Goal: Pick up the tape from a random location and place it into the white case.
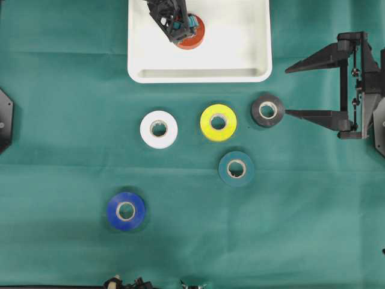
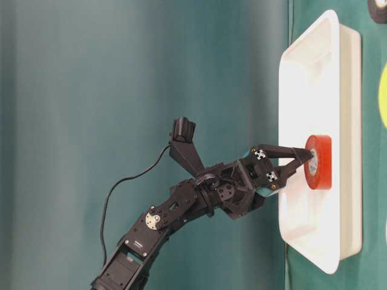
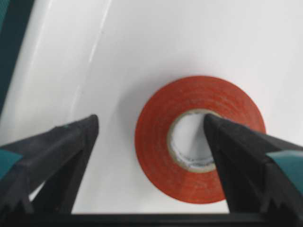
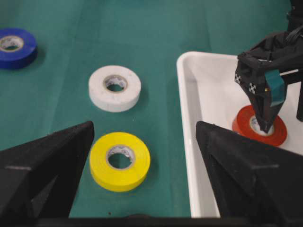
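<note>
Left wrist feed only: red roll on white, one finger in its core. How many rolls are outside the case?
Observer: Five, all flat on the green cloth: the white roll, yellow roll, black roll, teal roll and blue roll.
Operator: Where's the right arm?
Observer: At the right edge of the overhead view. The right end effector is open, with one finger pointing at the black roll.
Operator: Where in the case is the red one?
Observer: The red roll lies about mid-width in the white case, away from the rim that faces the loose rolls.
</note>
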Motion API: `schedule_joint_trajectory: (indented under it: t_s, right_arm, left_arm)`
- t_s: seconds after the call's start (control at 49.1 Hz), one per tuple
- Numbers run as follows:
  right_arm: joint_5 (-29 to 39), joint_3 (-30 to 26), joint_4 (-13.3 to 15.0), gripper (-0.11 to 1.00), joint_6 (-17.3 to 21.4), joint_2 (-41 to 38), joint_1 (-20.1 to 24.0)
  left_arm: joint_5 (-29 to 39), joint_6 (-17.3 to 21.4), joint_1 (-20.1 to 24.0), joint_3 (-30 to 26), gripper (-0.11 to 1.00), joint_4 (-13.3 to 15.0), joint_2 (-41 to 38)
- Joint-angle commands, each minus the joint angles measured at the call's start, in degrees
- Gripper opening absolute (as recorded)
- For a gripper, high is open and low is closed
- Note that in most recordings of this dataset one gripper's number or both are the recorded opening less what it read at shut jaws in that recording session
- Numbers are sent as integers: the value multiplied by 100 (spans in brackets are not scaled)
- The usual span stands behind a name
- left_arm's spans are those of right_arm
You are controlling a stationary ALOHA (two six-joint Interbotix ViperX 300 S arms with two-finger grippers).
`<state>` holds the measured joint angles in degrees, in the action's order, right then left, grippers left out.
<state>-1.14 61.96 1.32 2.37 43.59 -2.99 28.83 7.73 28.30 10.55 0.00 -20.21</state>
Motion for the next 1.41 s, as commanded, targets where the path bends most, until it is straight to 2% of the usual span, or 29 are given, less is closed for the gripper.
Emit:
schedule_joint_trajectory:
  t_s: [0.0,0.183,0.428,0.692,0.957,1.385]
  right_arm:
    - [-26,-149,9,88,-9,-9,-9]
    - [-26,-158,9,88,-9,-9,-9]
    - [-26,-158,9,88,-9,9,-9]
    - [-26,-167,9,88,-9,9,-9]
    - [-26,-176,18,88,-9,18,-9]
    - [-44,-185,26,88,-9,18,-9]
  left_arm:
    - [-35,0,-9,-44,98,9,141]
    - [62,9,-35,-62,98,9,290]
    - [404,0,-123,-149,98,9,879]
    - [1178,0,-149,-448,98,9,1441]
    - [1863,9,-264,-905,98,0,1626]
    - [1978,18,-229,-879,98,-9,1846]
